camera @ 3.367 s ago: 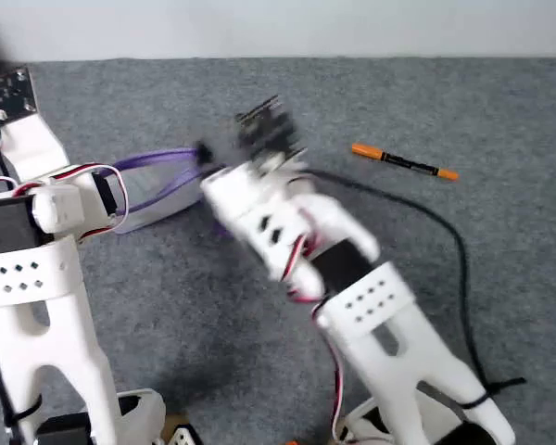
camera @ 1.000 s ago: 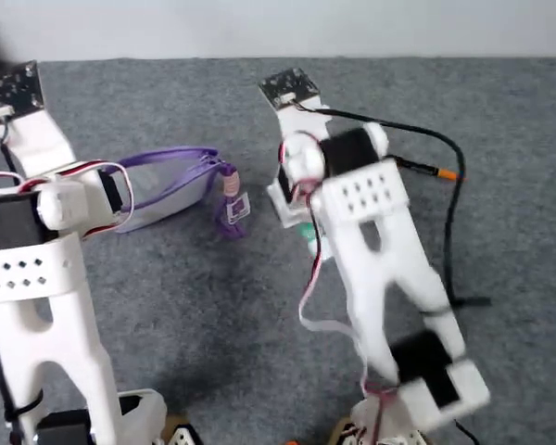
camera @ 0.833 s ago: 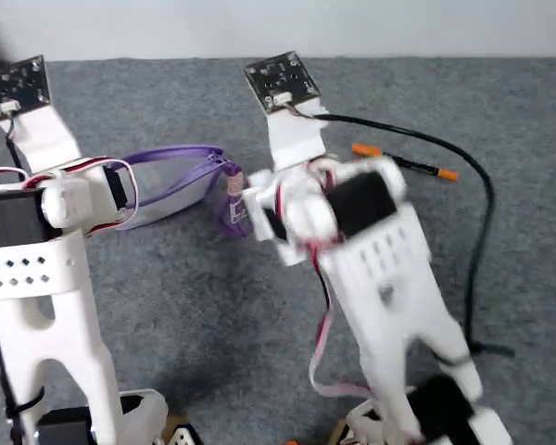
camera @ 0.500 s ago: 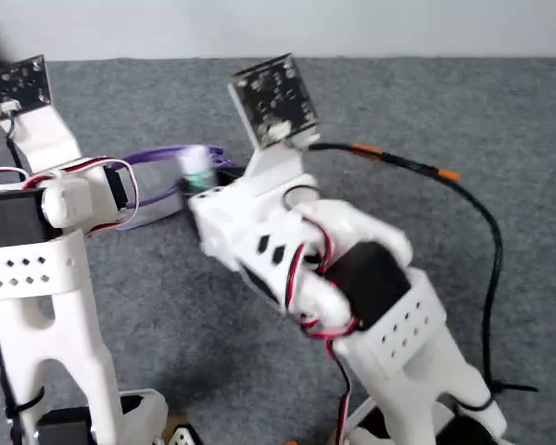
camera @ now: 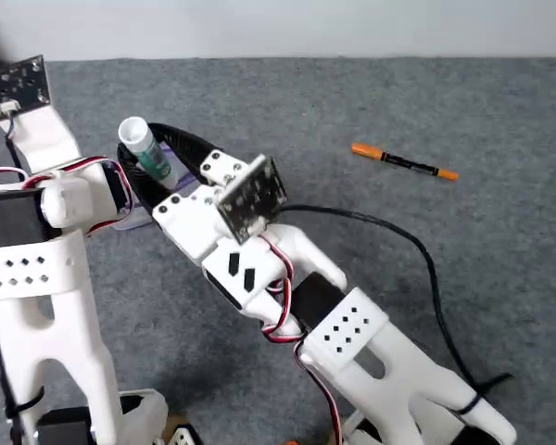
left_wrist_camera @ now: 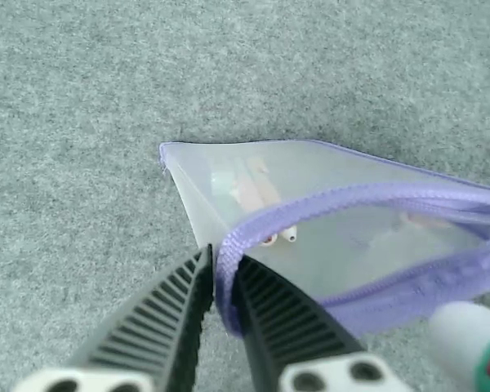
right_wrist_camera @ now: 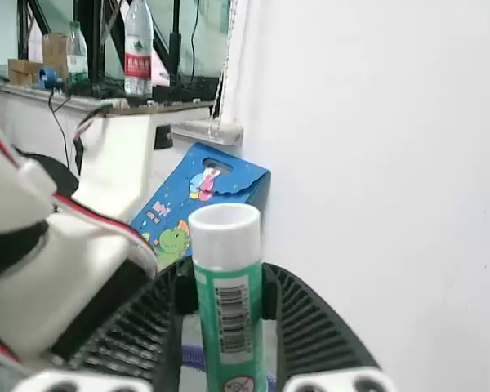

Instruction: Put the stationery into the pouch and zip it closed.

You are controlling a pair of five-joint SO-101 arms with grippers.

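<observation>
My left gripper (left_wrist_camera: 216,278) is shut on the purple zipper edge of the clear pouch (left_wrist_camera: 310,220), holding its mouth open on the grey carpet. A few pale items (left_wrist_camera: 257,192) lie inside. The right gripper (camera: 151,170) is shut on a glue stick (camera: 145,151) with a white cap and green body. It holds the stick tilted just over the pouch mouth, right beside the left arm (camera: 37,218). In the right wrist view the glue stick (right_wrist_camera: 227,286) stands between the black jaws. An orange-tipped pen (camera: 404,162) lies on the carpet far to the right.
The right arm's black cable (camera: 417,269) trails across the carpet on the right. A pale wall (camera: 278,28) borders the far edge of the carpet. Open carpet lies between the pen and the arms.
The right arm has swung left from the middle of the table, carrying the glue stick to the pouch mouth. The left arm and the pouch have stayed put.
</observation>
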